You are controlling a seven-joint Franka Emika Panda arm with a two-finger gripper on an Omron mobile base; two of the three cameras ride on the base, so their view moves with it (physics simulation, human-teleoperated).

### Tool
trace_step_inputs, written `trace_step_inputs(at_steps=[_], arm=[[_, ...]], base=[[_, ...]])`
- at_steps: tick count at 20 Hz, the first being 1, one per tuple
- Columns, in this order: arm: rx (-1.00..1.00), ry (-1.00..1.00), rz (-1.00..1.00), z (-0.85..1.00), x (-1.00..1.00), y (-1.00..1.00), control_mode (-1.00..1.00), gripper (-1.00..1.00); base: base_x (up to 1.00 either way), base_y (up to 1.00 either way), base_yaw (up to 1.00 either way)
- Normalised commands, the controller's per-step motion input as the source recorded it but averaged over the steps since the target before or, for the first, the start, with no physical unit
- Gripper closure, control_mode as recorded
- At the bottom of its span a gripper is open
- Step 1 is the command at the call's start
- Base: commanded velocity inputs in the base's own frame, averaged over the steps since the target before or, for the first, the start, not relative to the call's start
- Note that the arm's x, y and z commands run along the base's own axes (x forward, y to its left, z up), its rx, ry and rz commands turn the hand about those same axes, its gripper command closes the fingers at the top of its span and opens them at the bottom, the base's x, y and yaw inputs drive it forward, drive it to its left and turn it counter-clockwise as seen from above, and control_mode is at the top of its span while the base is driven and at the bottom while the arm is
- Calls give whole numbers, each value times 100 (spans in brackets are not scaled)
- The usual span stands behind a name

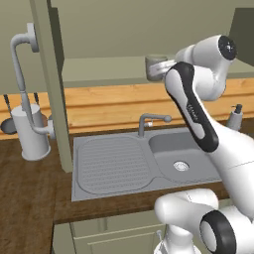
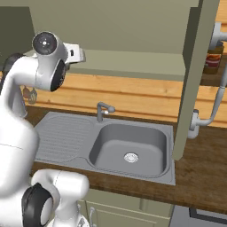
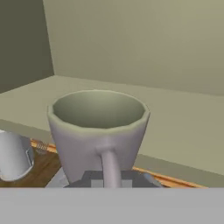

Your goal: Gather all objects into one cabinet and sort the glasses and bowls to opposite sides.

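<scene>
A dull-grey handled mug (image 1: 156, 67) hangs at the front edge of the olive-grey cabinet's shelf (image 1: 99, 70), level with it. My gripper (image 1: 167, 66) is shut on its handle side. In the hand view the mug (image 3: 98, 127) is close and upright, its handle pointing back between my fingers (image 3: 113, 178), with the bare shelf (image 3: 183, 127) behind it. From the right base view my gripper (image 2: 78, 54) sits at the shelf's (image 2: 133, 62) left end. The cabinet door (image 1: 49, 84) stands open with its pale tubular handle (image 1: 22, 74). The bowl and the second mug are out of view.
Below the shelf lies a steel sink (image 1: 178, 149) with a draining board (image 1: 111, 163) and tap (image 1: 149, 121). A tall white utensil canister (image 1: 31, 131) stands left of the door, a soap bottle (image 1: 234, 118) on the right. A small reddish object (image 2: 213, 58) sits beyond the door (image 2: 195, 80).
</scene>
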Motion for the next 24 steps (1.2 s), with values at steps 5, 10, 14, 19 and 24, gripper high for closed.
trace_step_inputs(at_steps=[5, 10, 14, 19, 24], arm=[[0, 3, 6, 0, -100, 0, -100, 100], [0, 0, 2, 0, -100, 0, -100, 100], [0, 0, 1, 0, -100, 0, -100, 100], [0, 0, 0, -2, -93, 0, -100, 100], [0, 1, 0, 0, -4, 4, -100, 100]], base=[[0, 0, 0], [0, 0, 0], [0, 0, 0], [0, 0, 0], [0, 0, 0]])
